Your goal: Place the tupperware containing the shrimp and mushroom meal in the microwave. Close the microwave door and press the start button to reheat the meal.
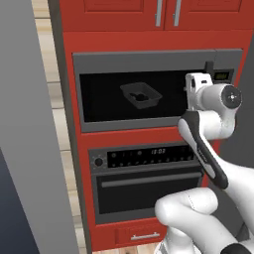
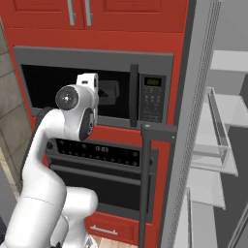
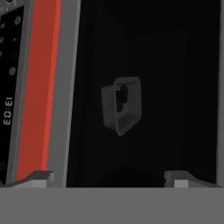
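Gripper [image 3: 109, 177] open, holding nothing, facing microwave [image 1: 149, 62] cavity.
Tupperware [image 1: 141, 95] sits inside the microwave, well apart from fingertips [image 3: 41, 177]; oven [image 1: 149, 186] clock below reads 13:03.

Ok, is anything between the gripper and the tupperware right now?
Yes. The microwave door looks shut. The tupperware shows only dimly behind its dark glass, with the open gripper outside, facing the window.
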